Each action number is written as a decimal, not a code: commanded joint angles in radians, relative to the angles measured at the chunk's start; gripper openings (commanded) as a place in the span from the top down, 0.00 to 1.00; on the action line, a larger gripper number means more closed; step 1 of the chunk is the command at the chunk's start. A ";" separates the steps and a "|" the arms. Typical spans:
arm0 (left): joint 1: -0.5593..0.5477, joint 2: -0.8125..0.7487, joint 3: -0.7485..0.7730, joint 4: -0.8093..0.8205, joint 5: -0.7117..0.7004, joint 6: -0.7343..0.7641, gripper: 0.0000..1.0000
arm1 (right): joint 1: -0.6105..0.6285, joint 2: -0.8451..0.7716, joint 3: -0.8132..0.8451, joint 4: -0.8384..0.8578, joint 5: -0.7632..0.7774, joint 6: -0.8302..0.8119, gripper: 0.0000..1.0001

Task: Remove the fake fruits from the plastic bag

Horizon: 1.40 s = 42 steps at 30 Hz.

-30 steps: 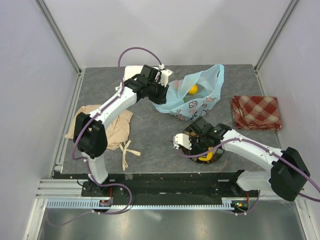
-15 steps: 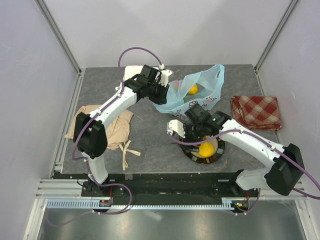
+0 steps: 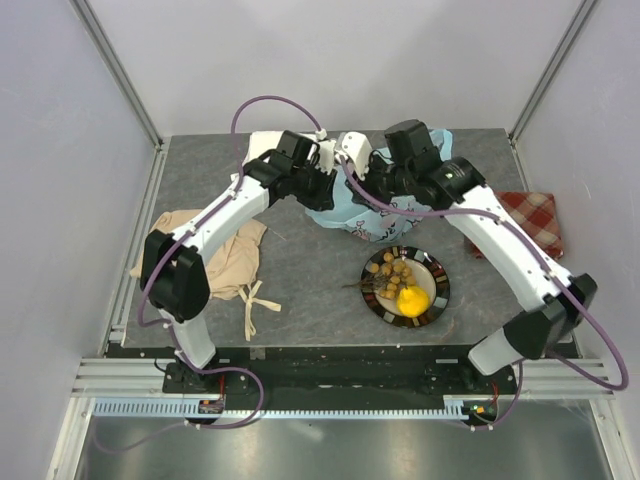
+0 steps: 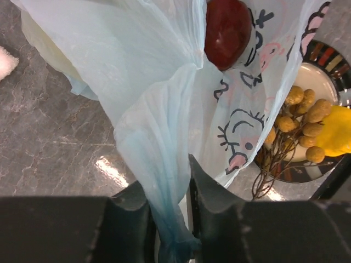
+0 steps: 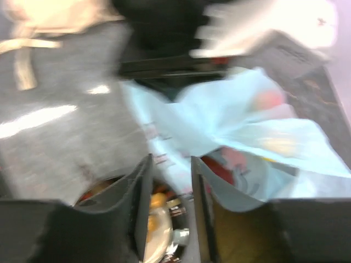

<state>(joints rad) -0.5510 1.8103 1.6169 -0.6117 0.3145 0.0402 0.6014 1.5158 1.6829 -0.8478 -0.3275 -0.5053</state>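
Observation:
The plastic bag (image 3: pixel 372 226), light blue with pink and dark print, lies at the back centre. My left gripper (image 3: pixel 322 190) is shut on a bunched strip of its edge (image 4: pixel 164 208) and holds it up. A dark-red fruit (image 4: pixel 227 30) shows uncovered in the bag's open mouth. My right gripper (image 3: pixel 365 176) hovers over the bag's mouth, open, nothing between its fingers (image 5: pixel 143 189); that view is blurred. On the plate (image 3: pixel 438 300) lie a tan berry cluster (image 3: pixel 388 270) and a yellow fruit (image 3: pixel 411 300).
A beige cloth (image 3: pixel 215 255) lies at the left by my left arm. A red checked cloth (image 3: pixel 535 215) sits at the right, partly under my right arm. A white cloth (image 3: pixel 265 145) peeks out behind my left arm. Enclosure walls ring the table.
My right gripper has left the yellow fruit on the plate, risen and swung back to the bag. The left gripper has kept its hold on the bag's edge.

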 commanded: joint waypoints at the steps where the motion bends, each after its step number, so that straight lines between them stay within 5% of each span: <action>1: 0.002 -0.077 -0.037 0.015 0.050 -0.078 0.80 | -0.050 0.142 -0.023 0.194 0.155 0.011 0.68; 5: 0.002 -0.063 -0.048 0.006 0.081 -0.089 0.98 | -0.136 0.276 -0.075 0.274 0.180 0.070 0.77; 9: 0.002 -0.071 -0.077 0.009 0.032 -0.088 0.99 | -0.213 0.331 -0.130 0.409 0.197 0.094 0.79; 23: 0.002 -0.233 -0.190 0.090 -0.488 -0.270 0.99 | -0.313 0.333 -0.203 0.397 0.246 0.033 0.75; 25: 0.003 -0.272 -0.250 0.150 -0.506 -0.283 0.99 | -0.340 0.351 -0.198 0.404 0.202 0.053 0.70; 30: 0.003 -0.230 -0.259 0.220 -0.520 -0.257 0.98 | -0.350 0.431 -0.076 0.434 0.122 0.128 0.34; 33: 0.002 -0.201 -0.235 0.236 -0.514 -0.237 0.98 | -0.353 0.526 0.029 0.441 0.142 0.172 0.23; 42: 0.003 -0.132 -0.180 0.251 -0.419 -0.180 0.97 | -0.361 0.808 0.313 0.382 0.176 0.268 0.14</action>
<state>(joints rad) -0.5472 1.6577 1.3762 -0.4099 -0.1493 -0.1764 0.2447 2.2284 1.8874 -0.4400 -0.1604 -0.2882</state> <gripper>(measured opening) 0.025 0.862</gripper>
